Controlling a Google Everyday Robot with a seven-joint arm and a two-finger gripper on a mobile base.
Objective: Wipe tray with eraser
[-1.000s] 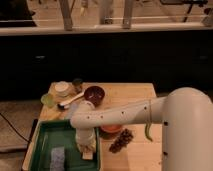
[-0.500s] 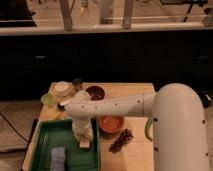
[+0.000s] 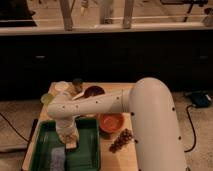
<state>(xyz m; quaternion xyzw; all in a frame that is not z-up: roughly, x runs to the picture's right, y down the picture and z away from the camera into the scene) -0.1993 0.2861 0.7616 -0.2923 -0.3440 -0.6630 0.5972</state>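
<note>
Over the tray, my end effector is shut; the eraser at its five o'clock looks light and stiff, best pinched across its narrow sides.

The tray lies at the front left of the table. The gripper is down inside the tray, near its middle, and a pad lies in the tray just in front of it. Right of the tray sits the near bowl, with a lumpy cluster in front of that bowl. Behind the tray stand the far bowl, a cup and a jar
</note>
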